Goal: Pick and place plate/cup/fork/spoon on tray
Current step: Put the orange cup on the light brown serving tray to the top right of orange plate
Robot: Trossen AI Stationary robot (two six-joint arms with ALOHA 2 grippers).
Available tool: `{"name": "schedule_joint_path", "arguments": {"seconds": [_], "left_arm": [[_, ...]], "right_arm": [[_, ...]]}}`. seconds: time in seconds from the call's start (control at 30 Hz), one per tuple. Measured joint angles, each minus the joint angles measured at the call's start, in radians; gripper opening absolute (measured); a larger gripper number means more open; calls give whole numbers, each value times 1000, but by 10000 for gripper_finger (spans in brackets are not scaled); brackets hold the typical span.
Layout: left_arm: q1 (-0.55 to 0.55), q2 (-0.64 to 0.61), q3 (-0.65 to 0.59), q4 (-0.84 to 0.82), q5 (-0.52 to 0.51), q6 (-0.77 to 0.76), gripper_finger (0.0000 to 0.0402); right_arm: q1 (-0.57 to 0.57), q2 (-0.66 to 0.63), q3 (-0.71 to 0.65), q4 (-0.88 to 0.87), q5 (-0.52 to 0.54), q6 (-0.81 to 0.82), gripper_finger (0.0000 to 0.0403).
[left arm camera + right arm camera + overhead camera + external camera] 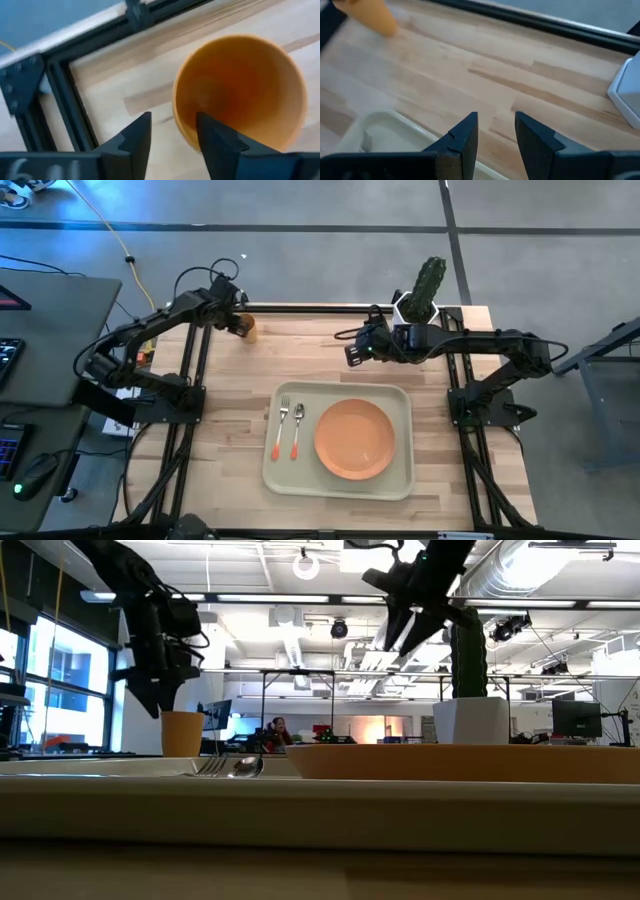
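The orange cup (249, 329) stands upright on its base on the wooden table near the far left corner. My left gripper (172, 145) is open and points steeply down at the cup's rim (182, 120). One finger hangs over the cup's hollow, the other outside its wall, and no touch shows. My right gripper (352, 352) hovers open over bare table beyond the tray (400, 400), with nothing between its fingers. On the tray lie the orange plate (354, 438), the fork (279, 430) and the spoon (297, 430).
A white pot with a green cactus (418, 308) stands at the far edge, right of centre, close behind my right arm. Black frame rails (65, 100) run along the table's far and left edges near the cup. Bare wood lies between the cup and the tray.
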Motion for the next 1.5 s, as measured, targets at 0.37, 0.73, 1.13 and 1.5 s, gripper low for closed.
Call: {"name": "schedule_joint_path", "arguments": {"seconds": [0.37, 0.73, 1.13, 1.5], "left_arm": [[1, 23, 0, 128, -23, 59, 8], [-94, -41, 89, 139, 5, 49, 3], [-417, -44, 249, 433, 255, -45, 1], [-620, 179, 258, 661, 344, -157, 1]], "right_arm": [[10, 0, 0, -116, -82, -65, 122], [111, -57, 1, -122, 23, 31, 122], [168, -173, 1, 71, 130, -207, 122], [253, -315, 1, -11, 128, -191, 122]]}}
